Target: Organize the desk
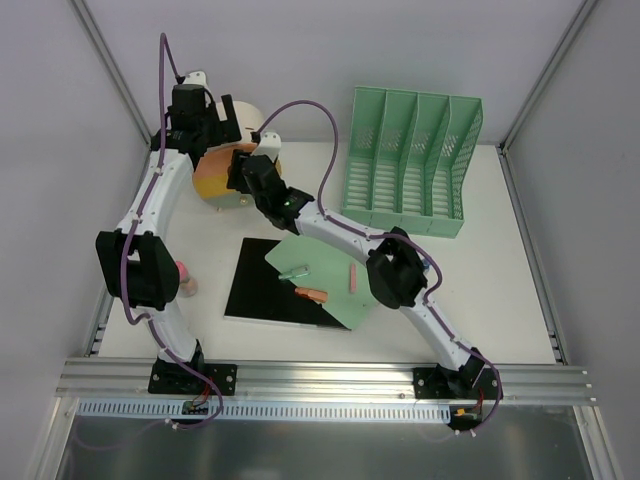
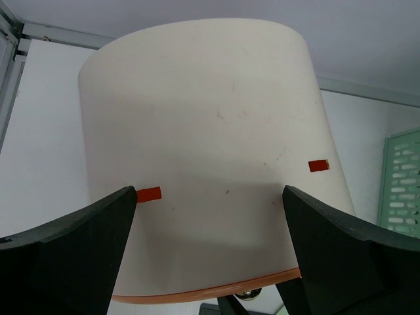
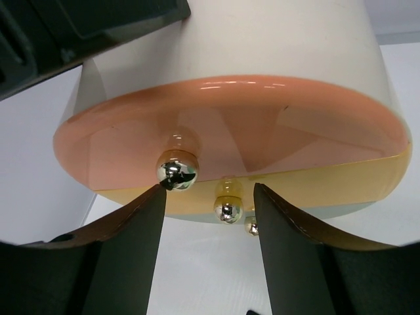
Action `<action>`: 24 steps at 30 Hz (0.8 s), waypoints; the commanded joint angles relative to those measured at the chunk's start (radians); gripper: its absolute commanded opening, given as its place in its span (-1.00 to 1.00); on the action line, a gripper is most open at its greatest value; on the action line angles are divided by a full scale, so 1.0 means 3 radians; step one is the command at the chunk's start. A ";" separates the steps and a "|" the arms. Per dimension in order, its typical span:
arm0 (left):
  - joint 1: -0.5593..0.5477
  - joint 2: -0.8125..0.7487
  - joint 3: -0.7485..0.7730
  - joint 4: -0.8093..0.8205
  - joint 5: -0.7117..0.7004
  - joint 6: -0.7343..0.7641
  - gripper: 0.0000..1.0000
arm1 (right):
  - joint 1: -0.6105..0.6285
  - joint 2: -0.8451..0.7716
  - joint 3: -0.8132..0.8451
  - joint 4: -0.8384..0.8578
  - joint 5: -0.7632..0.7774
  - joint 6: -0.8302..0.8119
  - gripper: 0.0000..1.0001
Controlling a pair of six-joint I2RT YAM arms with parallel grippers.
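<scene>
The table lies white and flat between the grey walls. Its metal rail runs along the near edge, where both arms are bolted.

From overhead, a small pink thing sits on the left by the left arm's elbow. Beyond it, a cream drawer cabinet stands upright in the far left corner, its coloured drawer fronts turned to the near side.

Only the left wrist camera shows two little red squares on the cabinet. There the left end effector is spread wide, its fingers in front of the cabinet, and I can't tell if they touch it.

The right wrist camera looks at shiny ball knobs on the cabinet's coloured drawers. The right end effector is partly spread just below them, pinching nothing I can see.

Mid-table, a black sheet carries a green sheet with three small pieces on it. At the far right stands a green file rack.
</scene>
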 commanded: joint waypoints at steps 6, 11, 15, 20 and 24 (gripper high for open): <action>-0.0041 -0.0163 -0.0069 -0.0288 0.0091 0.0010 0.92 | 0.0056 -0.0210 -0.0014 0.0342 0.0207 -0.0015 0.20; -0.0066 -0.0189 -0.0079 -0.0324 0.0086 0.0000 0.92 | 0.0056 -0.0194 0.0006 0.0363 0.0263 -0.0025 0.20; -0.0087 -0.0224 -0.0125 -0.0319 0.0065 -0.0005 0.92 | 0.0056 -0.0200 0.0001 0.0348 0.0340 -0.0041 0.14; -0.0112 -0.0235 -0.0156 -0.0319 0.0055 0.0000 0.92 | 0.0061 -0.0205 -0.0009 0.0373 0.0401 -0.0025 0.11; -0.0122 -0.0250 -0.0166 -0.0324 0.0034 0.0010 0.92 | 0.0066 -0.0210 -0.0009 0.0399 0.0422 -0.0025 0.01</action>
